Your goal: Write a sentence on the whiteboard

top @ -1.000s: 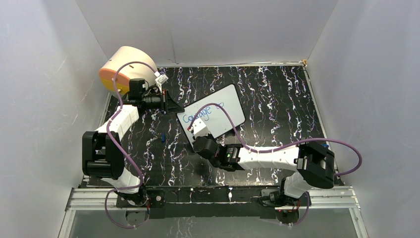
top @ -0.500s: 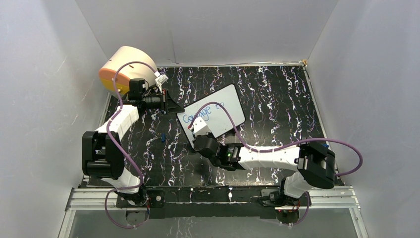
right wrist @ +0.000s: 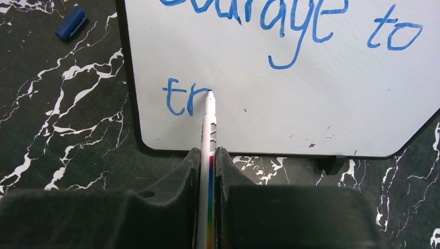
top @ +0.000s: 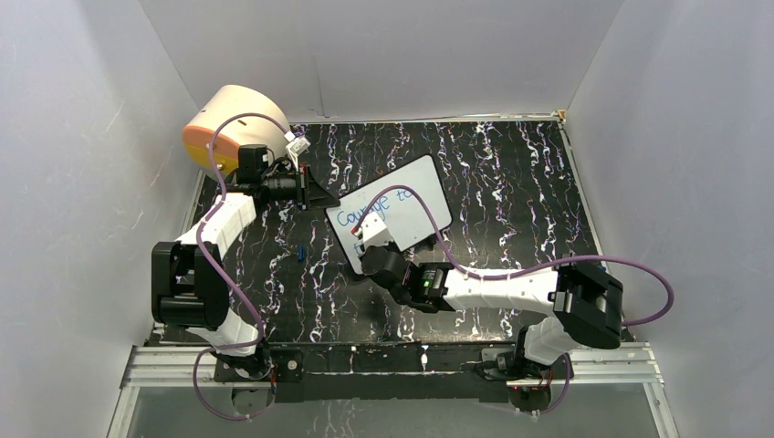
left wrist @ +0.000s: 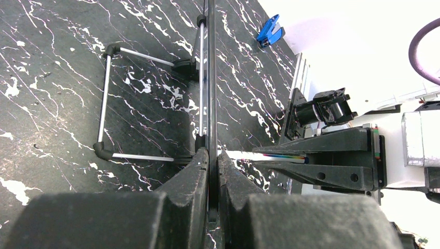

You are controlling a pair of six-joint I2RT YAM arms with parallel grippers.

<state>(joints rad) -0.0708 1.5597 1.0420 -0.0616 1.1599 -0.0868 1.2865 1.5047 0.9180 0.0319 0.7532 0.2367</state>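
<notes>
The whiteboard (top: 406, 203) stands tilted on the black marbled table. Blue writing on it reads "Courage to" (right wrist: 290, 21) on the first line and "tr" (right wrist: 181, 97) on the second. My right gripper (right wrist: 208, 155) is shut on a white marker with a rainbow stripe (right wrist: 209, 129). The marker's tip touches the board at the end of the "r". In the top view the right gripper (top: 362, 240) is at the board's near left corner. My left gripper (left wrist: 212, 155) is shut on the whiteboard's black rim (left wrist: 211, 78), seen edge-on, and in the top view (top: 306, 190) is at the board's left edge.
A blue marker cap (top: 300, 253) lies on the table left of the board, also in the right wrist view (right wrist: 71, 23). A cream-and-orange drum (top: 228, 123) sits at the back left corner. The board's wire stand (left wrist: 106, 98) rests behind it. White walls enclose the table.
My right gripper has shifted slightly to the right along the second line with the marker. The left arm and the board have not moved.
</notes>
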